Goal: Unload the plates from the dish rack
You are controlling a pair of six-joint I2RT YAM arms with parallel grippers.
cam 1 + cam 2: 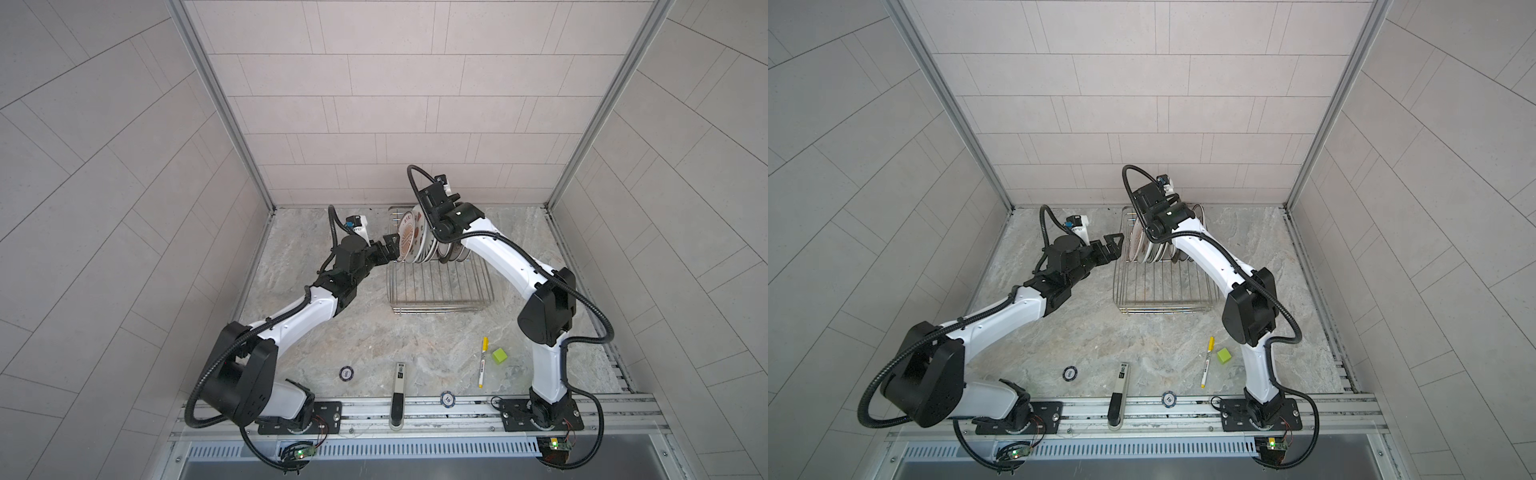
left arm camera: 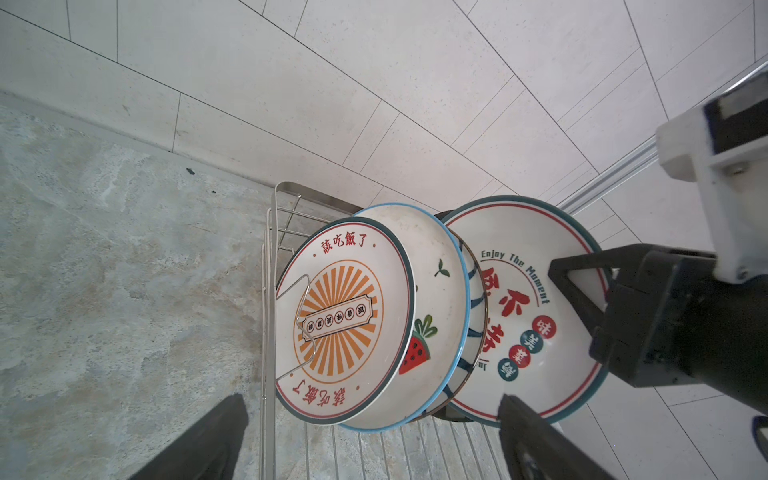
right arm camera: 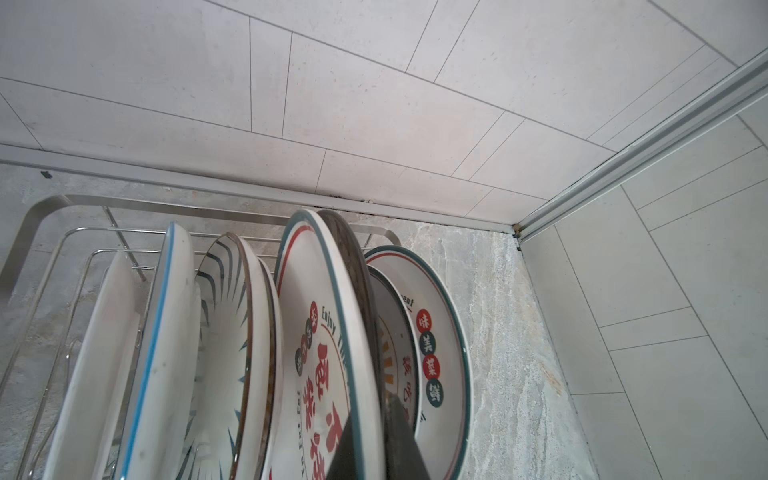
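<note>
Dish rack [image 1: 440,309], chrome wire, stands on the marble-patterned bench [image 1: 332,332] towards the back wall. Contents: eight plates that I can count, all upright on edge and bunched at the rack's far end. From the left:
(1) sunburst plate [image 2: 338,320], orange rays, red characters, dark green rim, with a wire prong across its face;
(2) blue-rimmed plate [image 2: 440,299] with a watermelon slice and a radish;
(3) navy-striped plate [image 3: 224,316], with another brown-rimmed plate behind it;
(4) Enjoy The Moment plate [image 2: 519,232], red characters, green rim;
(5) dark brown-rimmed plate [image 3: 353,266], touching the back of item 4;
(6) a second orange-rayed plate [image 3: 395,332];
(7) a second red-character plate [image 3: 440,332], last in the row.
My right end effector [image 3: 370,409] is pinched narrow on the top rim of item 4, one finger across its printed face. I cannot tell whether item 5's rim is in the same pinch. My left end effector [image 1: 390,248] is spread wide and holds nothing, just beside the rack's left side and facing item 1. Loose on the near bench: two poker chips [image 1: 346,373], a yellow marker [image 1: 482,361] and a green cube [image 1: 500,355].
</note>
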